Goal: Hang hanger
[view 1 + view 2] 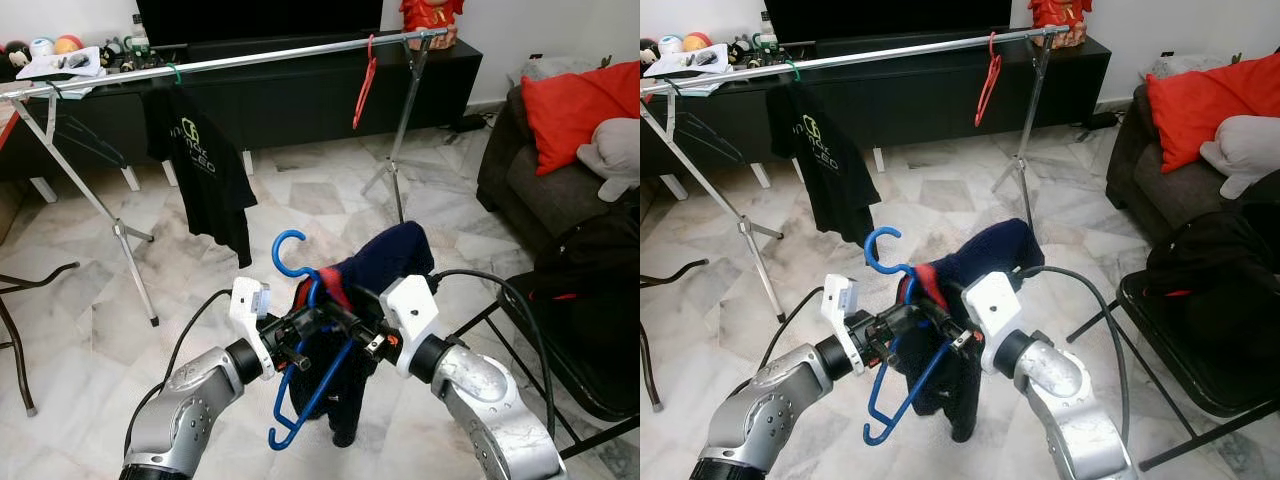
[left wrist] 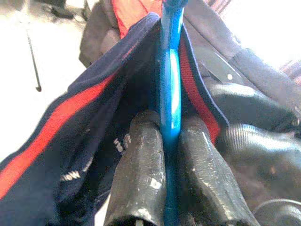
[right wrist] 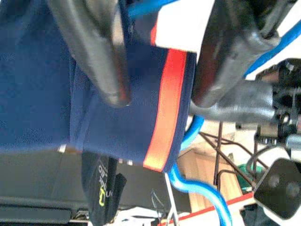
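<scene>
A blue plastic hanger is held low in front of me, hook up, with a navy garment with a red collar draped over it. My left gripper is shut on the hanger's neck; its fingers pinch the blue bar. My right gripper faces it from the right. Its fingers stand apart, open, with the garment's red collar band between them. The metal clothes rail runs across the room further ahead.
On the rail hang a black t-shirt on the left and a red hanger on the right. A dark TV cabinet stands behind. A sofa with a red cushion and a black folding chair are on the right.
</scene>
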Robot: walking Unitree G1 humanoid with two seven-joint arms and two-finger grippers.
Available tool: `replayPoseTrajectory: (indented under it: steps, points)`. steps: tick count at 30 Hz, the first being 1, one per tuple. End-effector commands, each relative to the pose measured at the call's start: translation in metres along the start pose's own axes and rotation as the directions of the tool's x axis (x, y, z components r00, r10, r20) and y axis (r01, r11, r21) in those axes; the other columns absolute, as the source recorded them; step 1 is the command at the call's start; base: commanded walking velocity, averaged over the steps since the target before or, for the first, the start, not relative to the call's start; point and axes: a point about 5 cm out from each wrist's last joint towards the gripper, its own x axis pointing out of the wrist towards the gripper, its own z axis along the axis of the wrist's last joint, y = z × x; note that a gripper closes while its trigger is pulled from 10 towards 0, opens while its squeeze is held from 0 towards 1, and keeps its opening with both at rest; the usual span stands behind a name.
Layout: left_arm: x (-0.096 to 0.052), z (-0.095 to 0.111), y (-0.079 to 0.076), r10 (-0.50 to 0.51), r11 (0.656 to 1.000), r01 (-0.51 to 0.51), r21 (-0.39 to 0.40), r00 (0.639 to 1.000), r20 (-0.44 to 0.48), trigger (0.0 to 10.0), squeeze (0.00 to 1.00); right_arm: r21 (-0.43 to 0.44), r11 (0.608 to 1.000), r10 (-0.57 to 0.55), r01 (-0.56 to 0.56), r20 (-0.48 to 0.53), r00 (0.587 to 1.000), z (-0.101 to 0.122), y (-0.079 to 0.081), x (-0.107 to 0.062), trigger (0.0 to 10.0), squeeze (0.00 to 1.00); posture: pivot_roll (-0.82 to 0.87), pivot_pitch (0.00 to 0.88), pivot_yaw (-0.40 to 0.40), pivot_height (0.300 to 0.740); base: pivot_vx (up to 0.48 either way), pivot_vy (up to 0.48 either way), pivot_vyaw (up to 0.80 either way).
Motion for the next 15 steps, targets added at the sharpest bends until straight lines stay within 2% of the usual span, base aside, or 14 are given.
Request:
replayPoseTrajectory:
  steps: [1,5,9,10,11,15]
  points:
    - [0.004,0.012,-0.003,-0.022,0.999,0.02,0.037,0.999,0.048,10.0,0.0,-0.011,1.0,0.014,-0.014,0.0,1.0,0.002,0.004,-0.001,10.0,0.91,-0.05,0.12,-0.003,0.721,0.0,0.0,0.0]
    - [0.005,0.012,-0.003,-0.018,0.999,0.016,0.031,0.998,0.065,10.0,0.0,-0.005,1.0,0.013,-0.013,-0.01,1.0,-0.001,0.005,-0.003,10.0,0.91,-0.06,0.119,-0.004,0.721,0.0,0.0,0.0]
    - [0.006,0.014,-0.004,-0.027,0.999,0.025,0.026,0.996,0.079,10.0,0.0,-0.003,1.0,0.005,-0.005,-0.009,1.0,-0.001,0.006,-0.004,10.0,0.88,-0.06,0.117,-0.004,0.721,0.0,0.0,0.0]
    - [0.005,0.013,-0.005,-0.052,0.998,0.049,0.044,0.997,0.053,10.0,0.0,-0.009,1.0,-0.002,0.002,-0.002,1.0,0.002,0.004,-0.006,10.0,0.47,-0.06,0.117,-0.004,0.721,0.0,0.0,0.0]
    - [0.004,0.011,-0.005,-0.061,0.997,0.059,0.058,0.998,0.03,10.0,0.0,-0.016,1.0,-0.008,0.008,0.001,1.0,0.003,0.003,-0.007,10.0,0.0,-0.06,0.116,-0.004,0.721,0.0,0.0,0.0]
    - [0.001,0.005,-0.004,-0.074,0.992,0.076,0.097,0.997,-0.024,10.0,0.0,-0.049,0.998,-0.03,0.03,0.002,1.0,0.007,-0.006,-0.012,10.0,0.0,-0.06,0.116,-0.005,0.721,0.0,0.0,0.0]
